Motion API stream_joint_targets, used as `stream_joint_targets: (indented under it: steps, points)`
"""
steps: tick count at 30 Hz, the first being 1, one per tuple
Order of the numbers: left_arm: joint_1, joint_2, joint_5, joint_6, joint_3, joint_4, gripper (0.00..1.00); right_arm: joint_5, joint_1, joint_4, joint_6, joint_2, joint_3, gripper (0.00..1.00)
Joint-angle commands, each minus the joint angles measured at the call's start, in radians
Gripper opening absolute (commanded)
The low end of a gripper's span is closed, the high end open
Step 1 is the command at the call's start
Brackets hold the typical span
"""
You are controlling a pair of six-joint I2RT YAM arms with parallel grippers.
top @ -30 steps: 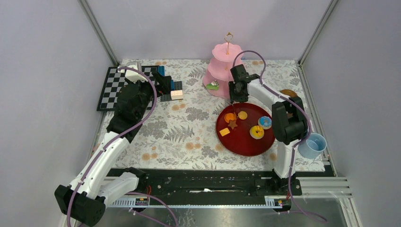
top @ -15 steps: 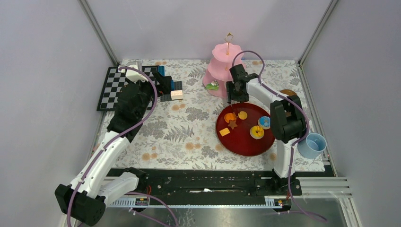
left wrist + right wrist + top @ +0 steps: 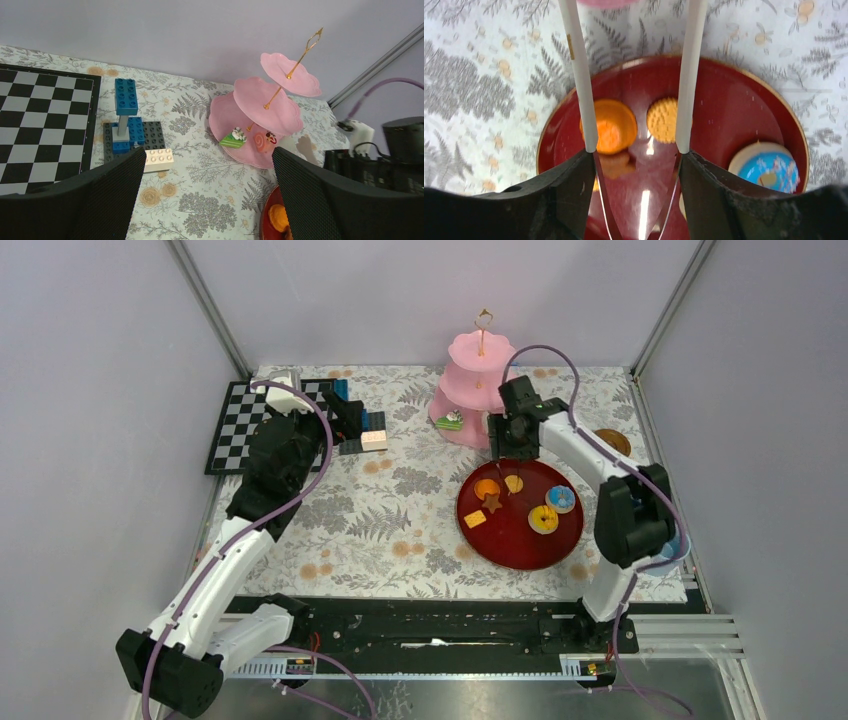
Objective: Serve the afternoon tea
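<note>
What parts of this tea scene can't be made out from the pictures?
Blue cup: top view, almost wholly behind the right arm.
White tongs: right wrist view, tips cut off by the top edge.
Blue donut: right wrist view, lower part behind the right fingers.
Brown saucer: top view, partly behind the right arm.

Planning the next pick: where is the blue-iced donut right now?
In the top view, the blue-iced donut sits on the right side of the dark red tray, just beyond the yellow donut.
</note>
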Motion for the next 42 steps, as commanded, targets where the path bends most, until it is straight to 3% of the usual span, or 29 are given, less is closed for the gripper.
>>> stream_joint_targets:
  steps: [1,6,11,17,23,29,36,42]
  points:
    - [-0.001,0.009,0.026,-0.013,0.043,0.017,0.99,-0.066,-0.005,-0.051,0.022,-0.180,-0.100,0.66]
    - [-0.001,0.010,0.025,-0.013,0.043,0.017,0.99,-0.197,0.003,-0.030,0.045,-0.399,-0.319,0.64]
    - [0.000,0.023,0.037,-0.018,0.045,0.017,0.99,-0.240,0.012,-0.114,0.071,-0.617,-0.464,0.65]
    - [-0.001,0.025,0.040,-0.020,0.045,0.017,0.99,-0.351,0.012,-0.094,0.195,-0.765,-0.645,0.65]
    - [0.000,0.028,0.038,-0.019,0.046,0.017,0.99,-0.187,0.009,-0.093,0.432,-0.861,-0.707,0.70]
    - [-0.006,0.012,0.022,-0.013,0.044,0.017,0.99,0.039,0.009,-0.189,0.535,-0.943,-0.670,0.64]
    - [-0.008,0.001,0.027,-0.014,0.048,0.017,0.99,0.003,0.010,-0.318,0.553,-0.965,-0.701,0.66]
    - [-0.008,0.003,0.034,-0.019,0.048,0.017,0.99,-0.033,0.009,-0.311,0.507,-0.930,-0.725,0.71]
